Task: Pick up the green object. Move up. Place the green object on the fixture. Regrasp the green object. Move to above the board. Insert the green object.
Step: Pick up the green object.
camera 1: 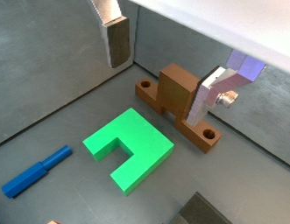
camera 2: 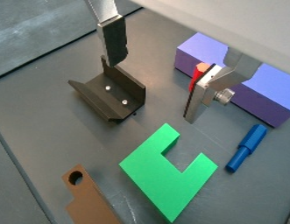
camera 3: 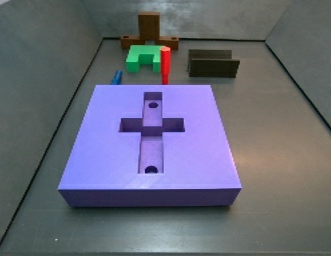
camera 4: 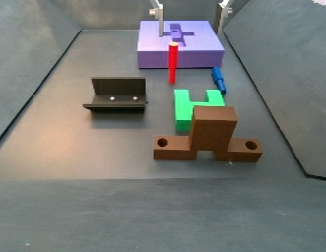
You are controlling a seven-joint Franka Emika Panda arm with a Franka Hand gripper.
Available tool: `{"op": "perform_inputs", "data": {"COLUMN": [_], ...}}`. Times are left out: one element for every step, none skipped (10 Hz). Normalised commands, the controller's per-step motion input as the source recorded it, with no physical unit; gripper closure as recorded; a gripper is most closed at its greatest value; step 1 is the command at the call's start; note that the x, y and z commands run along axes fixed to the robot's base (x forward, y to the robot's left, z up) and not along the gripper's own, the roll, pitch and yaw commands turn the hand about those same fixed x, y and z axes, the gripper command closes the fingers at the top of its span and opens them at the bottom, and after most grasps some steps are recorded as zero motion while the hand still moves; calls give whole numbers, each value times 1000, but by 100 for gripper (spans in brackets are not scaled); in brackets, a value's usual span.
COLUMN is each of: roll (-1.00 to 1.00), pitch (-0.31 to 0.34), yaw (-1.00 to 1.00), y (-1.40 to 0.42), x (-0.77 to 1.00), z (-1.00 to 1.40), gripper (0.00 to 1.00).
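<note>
None of the six steps looks done yet, judging by how things lie. The green object [camera 2: 168, 171] lies flat on the worktop [camera 4: 73, 118], ungrasped, just beside the brown wooden piece [camera 4: 212, 134], with the blue piece [camera 2: 245, 146] near it. The fixture [camera 4: 115, 95] stands empty, well apart from the green object. The board [camera 3: 152, 140] has its cross-shaped recess unfilled. A thin red peg [camera 4: 173, 57] stands between the board and the green object. The claw [camera 2: 155, 72] hangs above the worktop, released, with nothing between its fingers [camera 2: 114, 39]. Pick-up, placing, regrasp and insertion all remain.

Lab test bin, grey walled floor [camera 4: 73, 118]
</note>
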Motion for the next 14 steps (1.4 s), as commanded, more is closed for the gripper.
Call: {"op": "perform_inputs", "data": {"roll": [11,0,0,-70,-89,-89,-94,-74,-124,-277,-286,-300,-316,-319], "pitch": [0,0,0,-250,-203,-204,-199,-187,-3,0,0,-3,0,-3], "yaw": [0,0,0,0,0,0,0,0,-63,-23,-31,-34,-29,0], "y": [0,-17,-20,-123,-149,-171,-154,-100,-74,-154,-157,-169,-146,-63], "x": [0,0,0,-14,0,0,0,0,343,400,394,391,351,143], "z": [0,-20,0,-709,-751,-754,-749,-809,-849,-523,-503,-474,-440,-434], "gripper": [0,0,0,0,0,0,0,0,0,0,0,0,0,0]}}
